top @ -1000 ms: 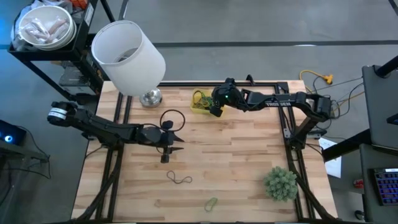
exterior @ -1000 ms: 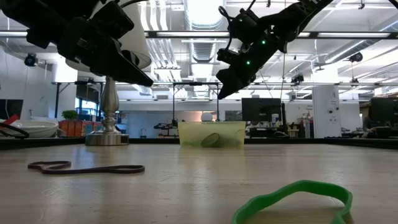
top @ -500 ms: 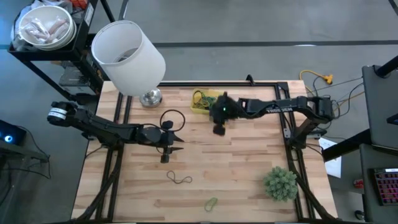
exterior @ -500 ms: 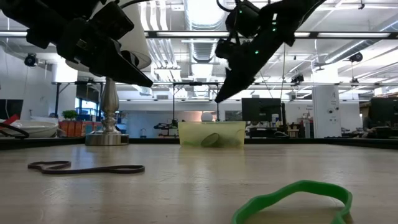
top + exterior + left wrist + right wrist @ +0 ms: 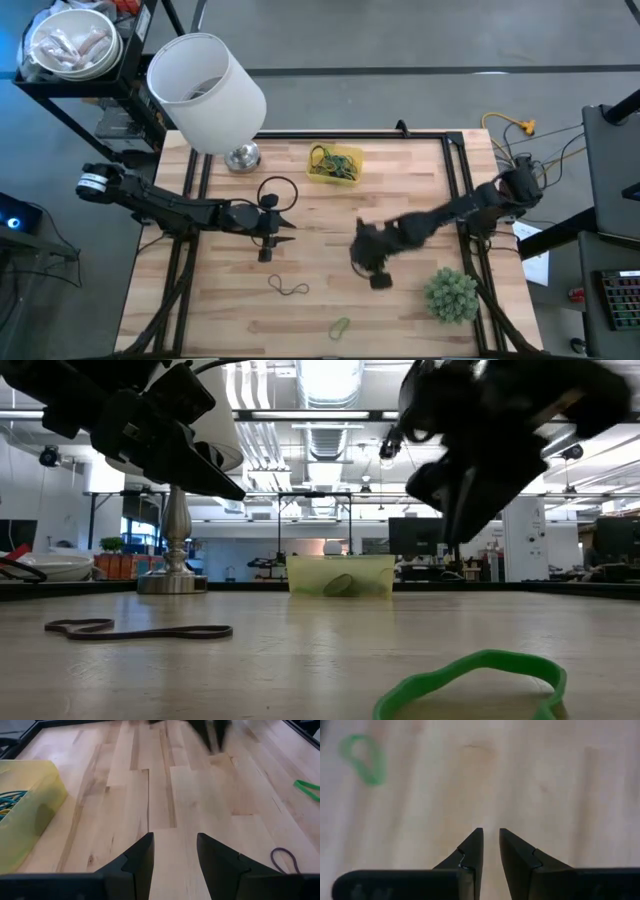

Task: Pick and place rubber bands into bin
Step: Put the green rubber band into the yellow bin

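Observation:
The bin (image 5: 335, 163) is a yellow tray on the far middle of the table with green and tan rubber bands inside; it also shows in the low view (image 5: 340, 575) and the left wrist view (image 5: 25, 810). A dark rubber band (image 5: 288, 288) and a green rubber band (image 5: 340, 326) lie flat on the near part of the table. My right gripper (image 5: 378, 278) hovers over the table's middle right, empty, its fingers a narrow gap apart (image 5: 491, 837). The green band (image 5: 365, 757) shows ahead of it. My left gripper (image 5: 279, 238) waits open above the table's left middle (image 5: 175, 850).
A white lampshade (image 5: 207, 92) on a metal base (image 5: 242, 157) stands at the far left. A green spiky plant (image 5: 451, 295) sits near the right near corner. The two loose bands lie between the grippers and the near edge.
My right gripper has swung from above the bin toward the table's near edge and a little right, moving fast, and now hangs over the middle right of the table. The left arm and the bands on the table have kept still.

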